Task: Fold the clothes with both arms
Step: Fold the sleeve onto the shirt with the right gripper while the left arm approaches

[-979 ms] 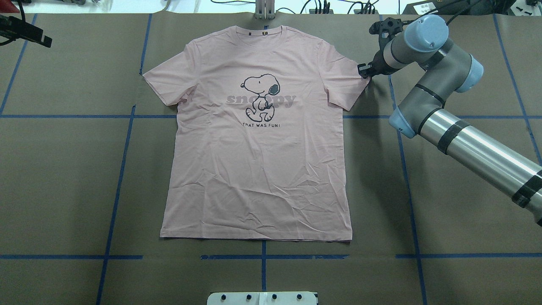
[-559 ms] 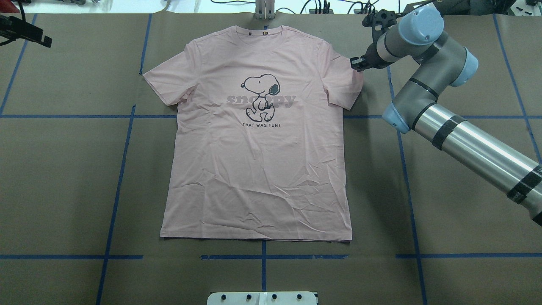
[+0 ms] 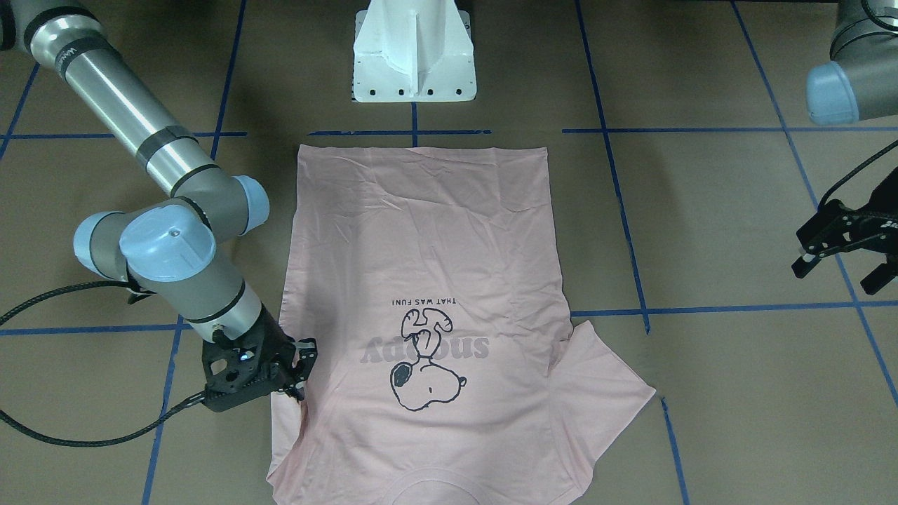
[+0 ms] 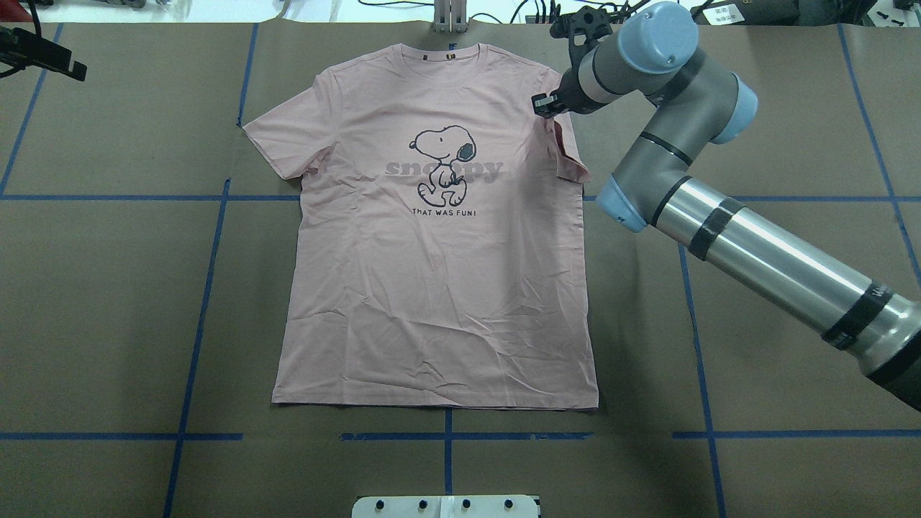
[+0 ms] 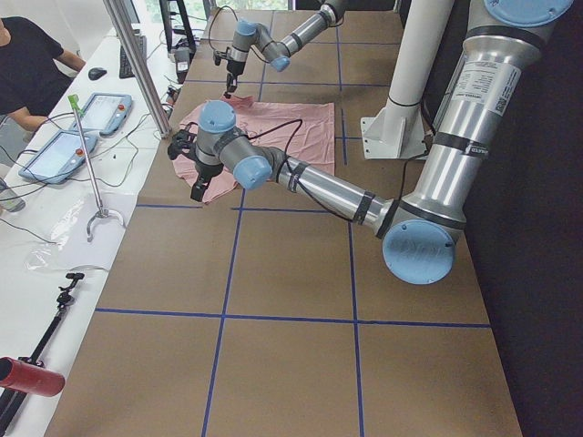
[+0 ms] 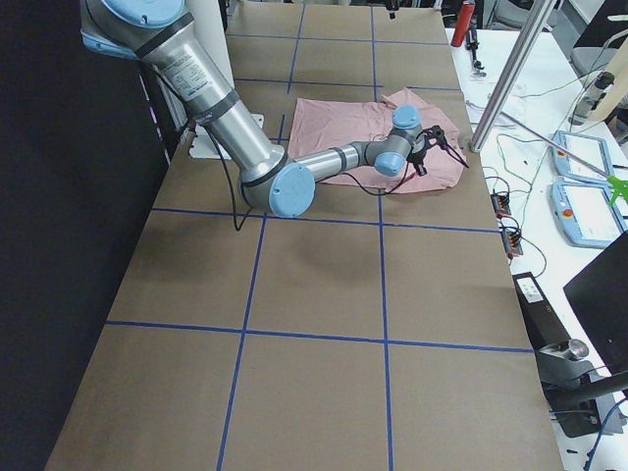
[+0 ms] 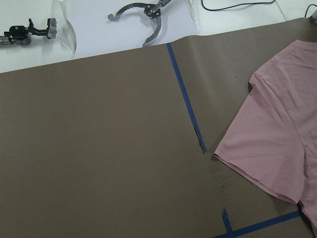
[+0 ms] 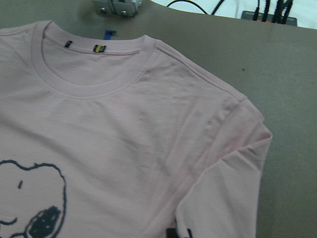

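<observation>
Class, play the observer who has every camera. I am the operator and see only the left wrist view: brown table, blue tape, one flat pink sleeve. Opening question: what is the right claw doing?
Observer: The right claw is shut on the T-shirt's other sleeve, which is partly folded in toward the body.
Operator: And my left claw?
Observer: The left claw is open, over the table, apart from the T-shirt.
Operator: Is the hem folded?
Observer: No, the hem lies flat and straight on the side nearest the white pedestal.
</observation>
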Robot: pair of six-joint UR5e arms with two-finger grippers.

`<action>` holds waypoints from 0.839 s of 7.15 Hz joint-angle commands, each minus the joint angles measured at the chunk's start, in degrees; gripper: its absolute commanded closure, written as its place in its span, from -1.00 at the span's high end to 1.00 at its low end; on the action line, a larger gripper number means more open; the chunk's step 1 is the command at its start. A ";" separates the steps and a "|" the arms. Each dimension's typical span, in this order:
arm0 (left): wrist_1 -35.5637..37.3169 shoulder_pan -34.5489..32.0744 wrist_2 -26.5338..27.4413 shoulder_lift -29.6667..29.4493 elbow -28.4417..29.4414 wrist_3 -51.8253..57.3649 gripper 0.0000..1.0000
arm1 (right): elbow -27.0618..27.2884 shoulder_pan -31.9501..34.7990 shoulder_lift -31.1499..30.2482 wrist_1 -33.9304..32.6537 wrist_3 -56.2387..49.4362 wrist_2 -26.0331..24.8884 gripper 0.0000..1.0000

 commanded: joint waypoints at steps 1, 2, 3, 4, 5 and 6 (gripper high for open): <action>0.00 -0.08 0.00 0.02 0.09 -0.06 1.00 | -4.85 -2.72 7.23 -3.45 0.27 -4.52 -1.00; 0.09 0.10 0.00 -0.16 0.18 -0.32 1.00 | -6.80 -2.73 8.39 -3.37 0.36 -4.88 -1.00; 0.00 0.10 0.00 -0.33 0.01 -1.80 1.00 | -7.51 -2.73 8.66 -3.36 0.36 -5.67 -1.00; 0.00 0.10 0.00 -0.42 -0.08 -2.52 1.00 | -7.61 -2.82 8.75 -3.28 0.36 -5.77 0.98; 0.00 0.19 0.00 -0.51 0.01 -2.44 1.00 | -7.61 -2.90 8.84 -3.19 0.36 -5.77 1.00; 0.00 0.71 0.09 -1.38 0.70 -2.78 1.00 | -7.35 -2.99 8.92 -3.28 1.40 -5.51 1.00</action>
